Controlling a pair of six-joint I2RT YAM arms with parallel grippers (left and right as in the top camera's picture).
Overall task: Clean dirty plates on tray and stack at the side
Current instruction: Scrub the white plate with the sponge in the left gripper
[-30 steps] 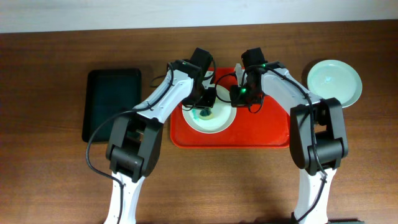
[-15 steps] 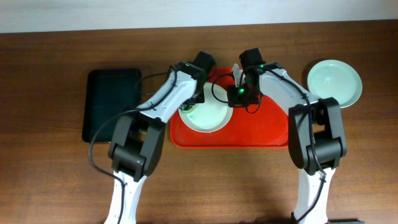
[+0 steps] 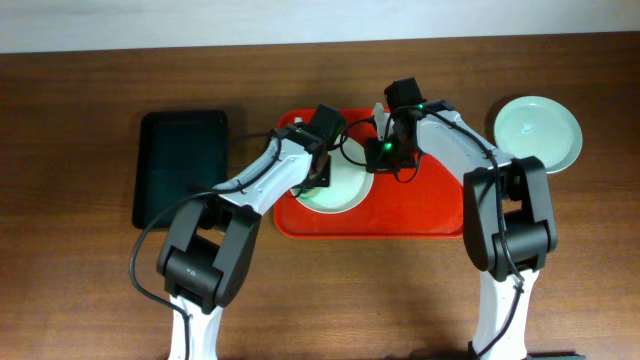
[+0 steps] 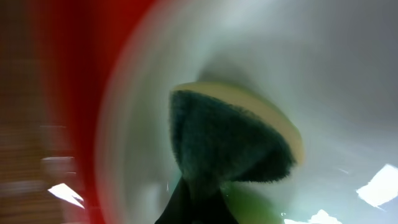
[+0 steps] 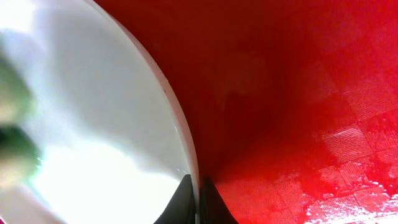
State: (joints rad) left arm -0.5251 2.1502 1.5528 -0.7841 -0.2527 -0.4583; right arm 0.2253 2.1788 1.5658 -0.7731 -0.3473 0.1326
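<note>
Both arms show white links, black joints, black cables, green lights.

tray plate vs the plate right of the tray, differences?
Place: the tray plate lies on the red tray; the side plate sits on the table, apart from it.
Contact: the left fingers hold a sponge on the tray plate and the right fingers pinch its rim; the side plate is untouched.
Tint: tray plate looks whiter, side plate mint.
Both are round, shallow, flat.
</note>
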